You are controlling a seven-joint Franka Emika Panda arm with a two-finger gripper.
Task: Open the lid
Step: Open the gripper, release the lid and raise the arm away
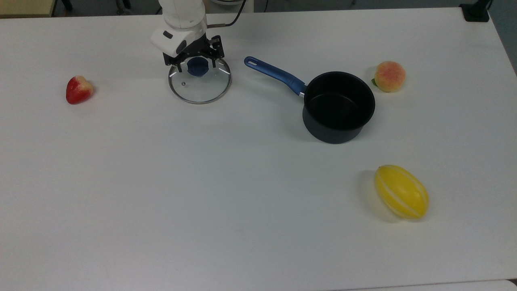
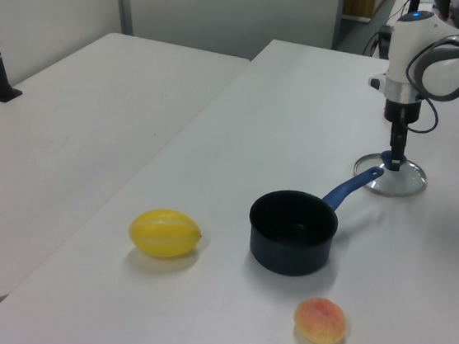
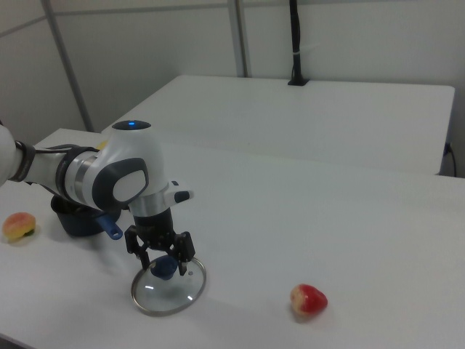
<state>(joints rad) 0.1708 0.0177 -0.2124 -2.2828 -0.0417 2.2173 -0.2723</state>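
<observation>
Glass lid (image 1: 200, 83) flat on the table (image 1: 202, 182), blue knob (image 1: 198, 66) between spread, released fingers (image 1: 178, 66).

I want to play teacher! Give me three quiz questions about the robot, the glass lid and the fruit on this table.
1. True or false: the round clear glass lid with the blue knob sits on the dark saucepan with the blue handle.
2. Which fruit lies nearest the lid in the top view? A) the yellow oval melon B) the red strawberry C) the orange peach
3. Fill in: the gripper stands over the lid's blue ____.

Key: 1. False; the lid lies flat on the white table, apart from the saucepan. 2. B. 3. knob, with the fingers spread either side of it.
</observation>
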